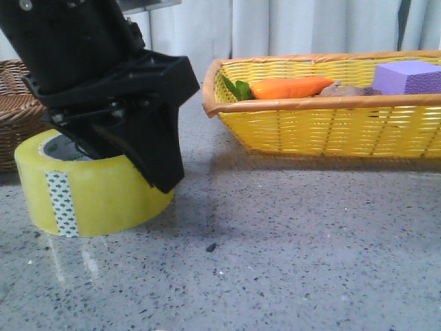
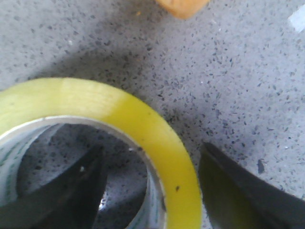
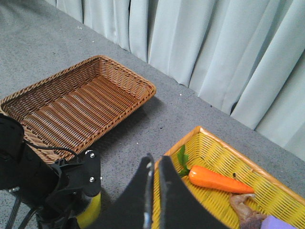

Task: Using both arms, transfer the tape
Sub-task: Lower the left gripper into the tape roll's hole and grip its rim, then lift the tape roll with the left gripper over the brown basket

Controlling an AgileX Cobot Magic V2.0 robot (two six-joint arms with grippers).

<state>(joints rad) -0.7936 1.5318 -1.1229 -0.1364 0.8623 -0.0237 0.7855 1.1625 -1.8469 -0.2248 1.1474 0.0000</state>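
Note:
The tape (image 1: 103, 193), a wide yellow roll with a green-white tab, lies flat on the grey table at the left. My left gripper (image 1: 131, 155) is down over it and open. In the left wrist view one finger (image 2: 71, 186) is inside the white core and the other finger (image 2: 238, 191) is outside the roll (image 2: 133, 114), with small gaps on both sides of the wall. My right gripper (image 3: 155, 160) is shut and empty, held high above the table near the yellow basket's corner. The tape also shows in the right wrist view (image 3: 90, 210) under the left arm.
A yellow wicker basket (image 1: 317, 124) stands at the right back with an orange carrot (image 1: 289, 87) and a purple block (image 1: 408, 77) in it. A brown wicker basket (image 3: 71, 109) stands behind the tape at the far left. Curtains hang behind the table.

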